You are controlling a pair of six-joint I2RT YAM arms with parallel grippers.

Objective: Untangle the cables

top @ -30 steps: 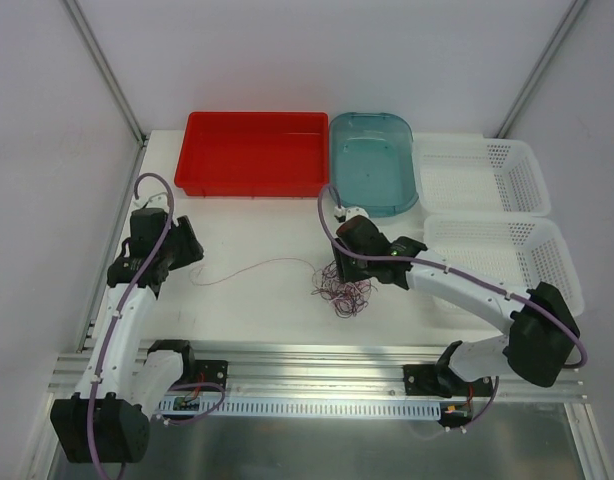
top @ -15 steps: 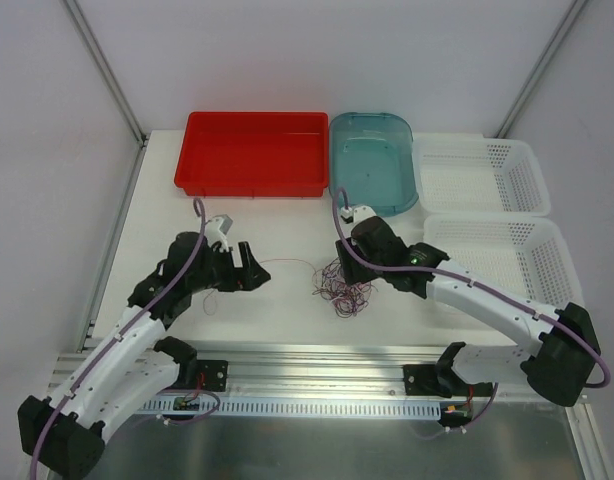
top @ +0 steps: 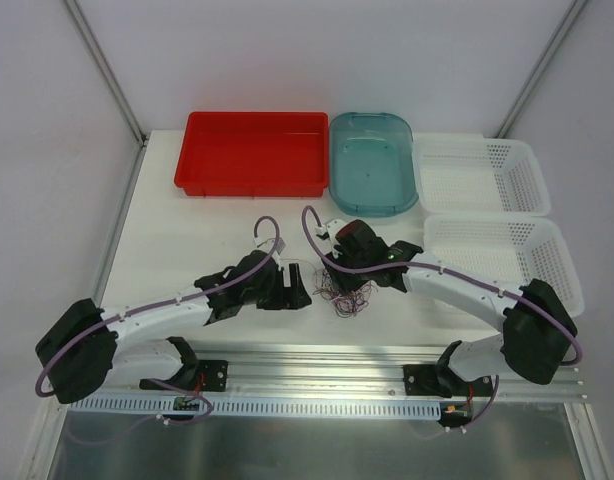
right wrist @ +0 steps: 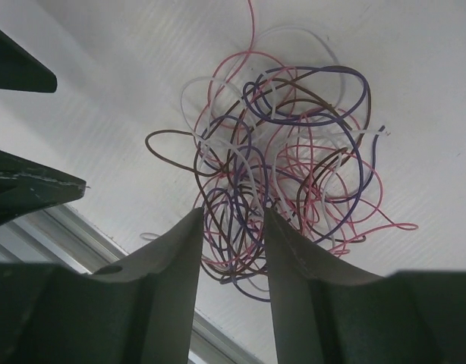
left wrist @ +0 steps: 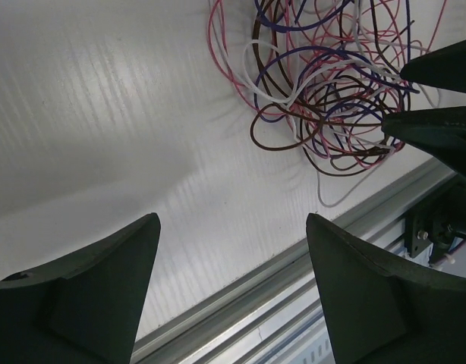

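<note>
Left gripper (left wrist: 231, 220): low over the table (top: 187, 240), just left of the heap. Jaws spread wide, nothing between them but bare white surface.

Right gripper (right wrist: 231, 216): above the heap from the far right side. Jaws a narrow gap apart, over the near part of the tangle. Several strands show through the gap and table shows between the fingers (right wrist: 161, 280), so they are not pressed together. From the left wrist camera its two dark tips sit at the heap's edge, hovering above the outer loops.

Cables (top: 347, 293): one loose knot of hair-thin strands, white, pink, purple and dark brown. It lies on the table near the front rail (top: 317, 365), between the two grippers. Loops overlap heavily. One pink strand runs out of the heap on the side away from the right gripper's fingers.

Further back, along the far edge: red tray (top: 252, 185) on the left and a blue-green tub (top: 339, 180) beside it. Right of those stand two white mesh baskets (top: 527, 170), one behind the other. All are well apart from the heap.
</note>
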